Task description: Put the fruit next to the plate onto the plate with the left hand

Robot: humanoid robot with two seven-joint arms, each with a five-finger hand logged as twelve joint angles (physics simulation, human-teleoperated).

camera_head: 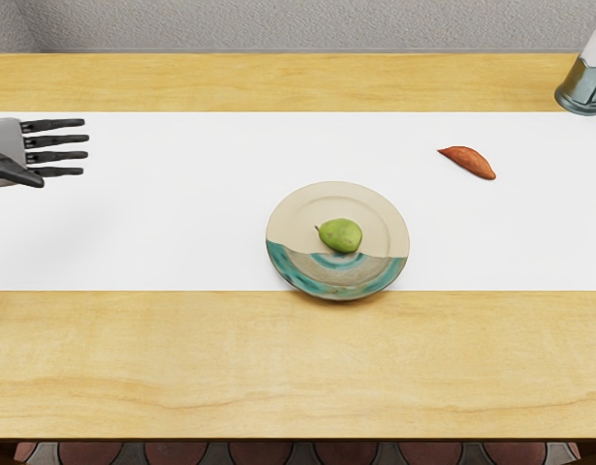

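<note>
Head view looks down on a wooden surface (278,368) with a broad white runner (181,213) laid across it. A green pear (340,234) lies on the plate (375,208), close to the centre, where the cream glaze meets the teal band. The plate sits on the runner's near edge. The left hand (36,152) shows at the picture's left edge, well apart from the plate, its fingers (60,140) stretched out straight and side by side, the thumb beneath them, holding nothing. An orange-red, pointed vegetable (467,162) lies on the runner to the plate's far right. A glass vessel (583,82) stands in the far right corner.
</note>
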